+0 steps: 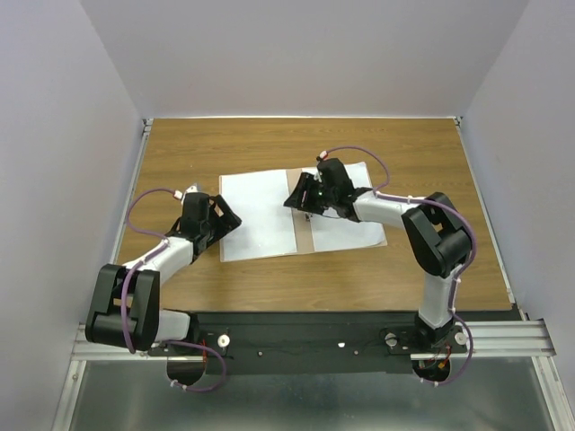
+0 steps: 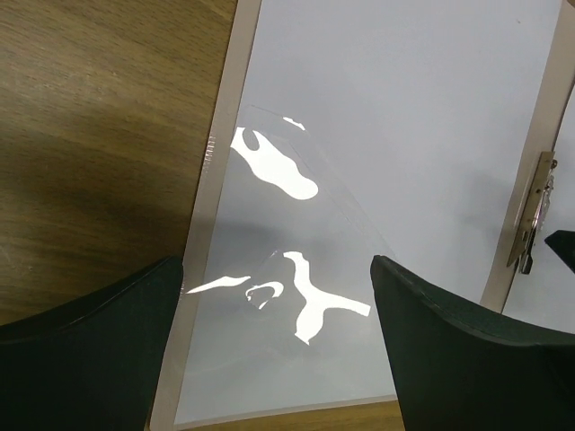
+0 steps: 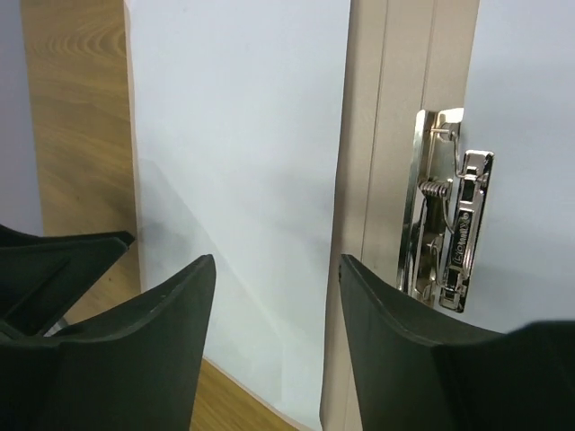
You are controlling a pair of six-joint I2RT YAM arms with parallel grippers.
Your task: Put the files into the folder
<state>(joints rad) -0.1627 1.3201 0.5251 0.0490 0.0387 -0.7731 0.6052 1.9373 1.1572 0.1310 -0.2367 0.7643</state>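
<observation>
**BOTH GRIPPERS EMPTY ABOVE THE OPEN FOLDER**

**Right gripper.** The right gripper [image 3: 277, 262] hangs low over the middle of the top view. Its jaws stand partly apart with nothing between them. The gap shows only white paper and the tan spine of the folder [image 3: 364, 180]. A metal clip [image 3: 445, 215] lies just right of the spine in the wrist view. Whether it clamps any paper cannot be told. This placement probably suits work at the spine or clip, where a sheet is seated.

**Left gripper.** The left gripper [image 2: 274, 262] is spread wide and holds nothing. It hovers at the folder's left edge, at centre left of the top view. Below it a clear leaf [image 2: 296, 233] covers white paper. Glare patches and a curved line across the leaf suggest it does not lie fully flat. A station at this outer edge would let the gripper lift or press the leaf.

**Task items.** The folder lies open on the table [image 1: 404, 153]. The first file [image 1: 256, 211] rests on the half left of the spine, under the leaf. The second file [image 1: 346, 235] rests on the half right of the spine, partly hidden by the right arm. Both files appear to be within the folder's outline, so the insertion is judged nearly complete.
</observation>
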